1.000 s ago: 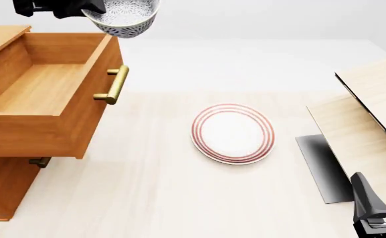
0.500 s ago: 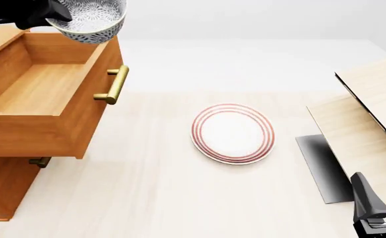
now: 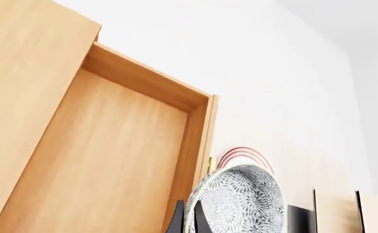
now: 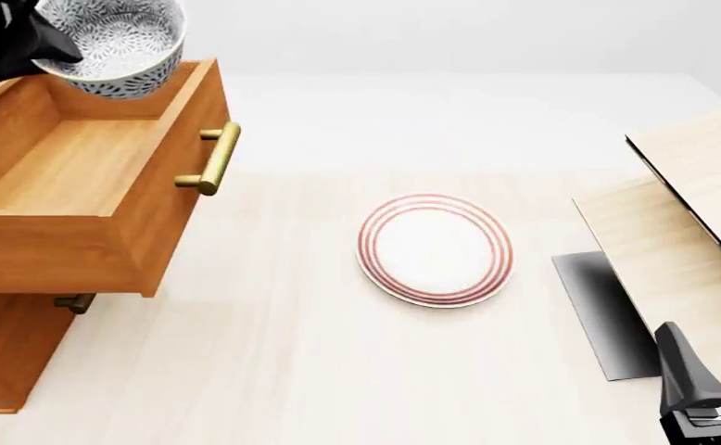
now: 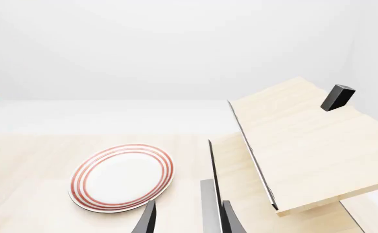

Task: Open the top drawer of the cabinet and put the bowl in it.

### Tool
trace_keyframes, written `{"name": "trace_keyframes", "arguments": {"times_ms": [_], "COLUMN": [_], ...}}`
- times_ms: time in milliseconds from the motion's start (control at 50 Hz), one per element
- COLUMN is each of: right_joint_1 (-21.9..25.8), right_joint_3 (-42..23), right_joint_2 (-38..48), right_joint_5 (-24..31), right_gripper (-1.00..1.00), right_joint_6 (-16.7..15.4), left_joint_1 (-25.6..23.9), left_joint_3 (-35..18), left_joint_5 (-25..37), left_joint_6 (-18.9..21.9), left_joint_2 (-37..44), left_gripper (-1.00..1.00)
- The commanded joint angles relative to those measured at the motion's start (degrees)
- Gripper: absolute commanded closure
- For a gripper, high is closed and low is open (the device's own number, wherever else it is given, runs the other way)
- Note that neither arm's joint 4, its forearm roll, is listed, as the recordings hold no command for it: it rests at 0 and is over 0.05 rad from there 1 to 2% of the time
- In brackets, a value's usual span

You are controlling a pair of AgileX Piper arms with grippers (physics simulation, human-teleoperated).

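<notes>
Bowl carried above open top drawer; release risk.
My left gripper (image 4: 42, 48) pinches the bowl (image 4: 116, 42) rim over the top drawer (image 4: 76, 167) far corner; releasing here could clip its front panel. Right gripper (image 5: 185, 218) spread, idle.

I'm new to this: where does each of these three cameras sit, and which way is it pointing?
Front view: fixed above and behind the arms, looking forward and down on the table; shows the left gripper holding the bowl over the top drawer, and the right gripper.
Left wrist view: behind the left gripper, looking into the drawer; fingertips on the bowl.
Right wrist view: behind the right gripper, facing the plate; open fingers show.
All three views show the plate.
</notes>
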Motion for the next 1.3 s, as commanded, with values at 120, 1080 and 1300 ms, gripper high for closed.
{"name": "trace_keyframes", "arguments": {"times_ms": [120,1080,1300], "right_joint_1": [0.0,0.0,0.0], "right_joint_3": [0.0,0.0,0.0], "right_joint_2": [0.0,0.0,0.0], "right_joint_5": [0.0,0.0,0.0], "right_gripper": [-1.0,-1.0,-1.0], "right_joint_6": [0.0,0.0,0.0], "left_joint_1": [3.9,13.3,13.8], "left_joint_3": [6.4,16.9,17.6], "left_joint_5": [-3.1,-11.1,-12.7], "left_joint_6": [-2.4,-6.8,-7.2], "left_joint_2": [-3.7,-5.4,-3.3], "left_gripper": [1.0,1.0,1.0]}}
